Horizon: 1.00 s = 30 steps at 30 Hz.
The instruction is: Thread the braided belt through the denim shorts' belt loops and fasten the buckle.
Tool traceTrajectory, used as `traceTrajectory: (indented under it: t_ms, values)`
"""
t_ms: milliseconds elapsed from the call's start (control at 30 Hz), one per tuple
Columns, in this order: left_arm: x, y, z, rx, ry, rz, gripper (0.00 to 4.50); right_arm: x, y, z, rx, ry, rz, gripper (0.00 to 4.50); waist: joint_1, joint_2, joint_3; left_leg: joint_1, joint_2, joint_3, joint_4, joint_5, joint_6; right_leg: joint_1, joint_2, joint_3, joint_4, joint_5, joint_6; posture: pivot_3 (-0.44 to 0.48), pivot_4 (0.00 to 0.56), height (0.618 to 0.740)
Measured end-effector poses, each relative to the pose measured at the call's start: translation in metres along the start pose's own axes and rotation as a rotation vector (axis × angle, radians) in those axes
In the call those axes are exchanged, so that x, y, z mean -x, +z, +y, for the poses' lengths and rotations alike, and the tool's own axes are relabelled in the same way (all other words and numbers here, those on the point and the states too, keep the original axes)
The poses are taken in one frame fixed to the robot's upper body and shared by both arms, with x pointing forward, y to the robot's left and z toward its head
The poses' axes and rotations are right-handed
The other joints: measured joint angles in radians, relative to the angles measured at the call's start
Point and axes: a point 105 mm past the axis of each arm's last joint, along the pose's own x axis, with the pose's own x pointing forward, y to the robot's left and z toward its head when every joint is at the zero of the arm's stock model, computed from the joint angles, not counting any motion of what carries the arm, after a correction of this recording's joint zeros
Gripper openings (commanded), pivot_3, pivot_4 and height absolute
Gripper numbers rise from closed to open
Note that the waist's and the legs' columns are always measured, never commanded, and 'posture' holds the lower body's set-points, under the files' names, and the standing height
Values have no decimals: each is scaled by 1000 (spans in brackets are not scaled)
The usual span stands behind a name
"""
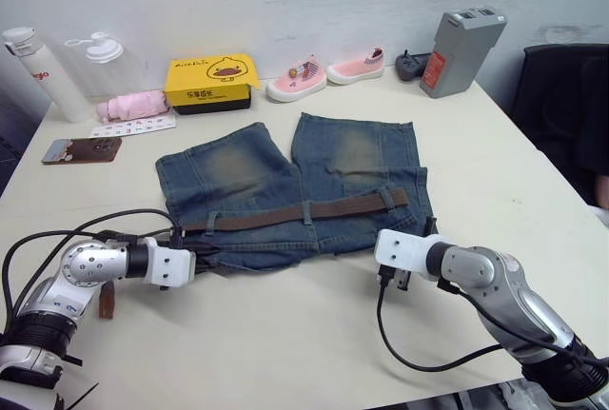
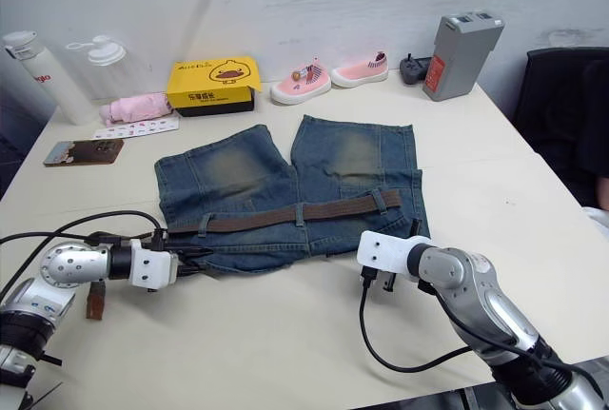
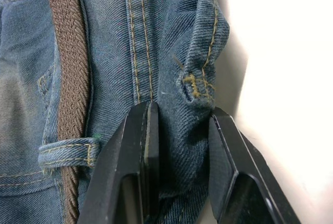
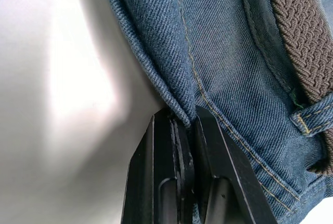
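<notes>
Near edge: left gripper [image 3: 179, 130] pinches a waistband fold of the denim shorts [image 1: 285, 182], right gripper [image 4: 183, 125] clamps thin folded edge; braided belt [image 1: 304, 210] lies through belt loops [image 3: 65, 154] across shorts mid-table.

The denim shorts [image 1: 285, 186] are blue with faded yellowish-tan patches on both legs and tan stitching along the seams. The braided belt [image 1: 304, 212] is dull brown with a woven herringbone-like weave. At 12 o'clock from the shorts sit pink shoes [image 1: 324, 75] with white soles; at 11 o'clock, a yellow box [image 1: 211, 79] with a duck print. The desk [image 1: 285, 334] is plain cream.
</notes>
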Motion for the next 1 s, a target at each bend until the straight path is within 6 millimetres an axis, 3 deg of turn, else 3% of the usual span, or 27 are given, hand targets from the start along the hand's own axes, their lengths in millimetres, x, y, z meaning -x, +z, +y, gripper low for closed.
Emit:
traceTrajectory:
  t_ms: [33, 100, 133, 300, 367, 433, 600, 700, 833, 1000]
  values:
    - [-1, 1, 0, 2, 3, -2, 1585, 0, 0, 0, -1, 0, 1, 17, 1, 0, 0, 0, 0, 0, 0, 0, 0, 0, 0, 0, 0, 0, 0, 0, 150, 712]
    - [-2, 2, 1, 10, 8, -7, 2125, 1, -1, 0, -4, -4, 3, 810, 4, 0, 0, 0, 0, 0, 0, 0, 0, 0, 0, 0, 0, 0, 0, 0, 150, 712]
    - [-4, 5, 1, 35, 22, -20, 2414, 2, -3, -3, -13, -13, 7, 1000, 7, 0, 0, 0, 0, 0, 1, 0, 0, 0, 0, 0, 0, 0, 0, 0, 150, 712]
    - [0, 17, -1, 144, 38, -55, 4500, 19, -17, -16, -155, -20, 6, 3410, 16, 1, 1, -1, 1, -1, 1, -2, 2, 0, -1, 0, -1, 1, 1, 0, 150, 712]
    - [4, 22, -4, 196, 9, -62, 4500, 27, -17, -19, -231, 12, -14, 4440, 14, 2, 4, -2, 1, -1, 1, -2, 2, -1, 0, 0, -2, 1, 1, 0, 150, 712]
    - [7, 29, -11, 282, -37, -83, 4500, 38, -9, -29, -328, 38, -75, 4479, 11, 3, 11, -2, 1, -1, 1, -2, 2, -1, 0, 0, -2, 1, 1, 0, 150, 712]
    - [29, 59, -8, 456, -131, -156, 4500, 67, 13, -99, -543, -37, -219, 4479, -7, 3, 17, -2, 5, -3, -1, 0, 0, 0, 1, 0, -2, 1, 1, 0, 150, 712]
    - [34, 61, -1, 541, -100, -186, 4500, 59, 7, -126, -757, -76, -221, 4479, -8, 6, 15, -2, 4, -4, -1, 0, -1, -2, 0, -1, -2, 1, 0, 0, 150, 712]
    - [30, 58, 6, 635, -44, -219, 4500, 29, -14, -122, -997, -20, -139, 4479, -7, 6, 15, -6, 1, -2, -1, 1, -1, -3, 0, -2, -2, 1, 0, 0, 150, 712]
    - [30, 55, 24, 703, 55, -261, 4500, 0, -15, -101, -1125, 122, -99, 4479, -11, 6, 15, -5, 0, -2, 0, 1, 0, -3, 1, -1, -1, 1, 0, 0, 150, 712]
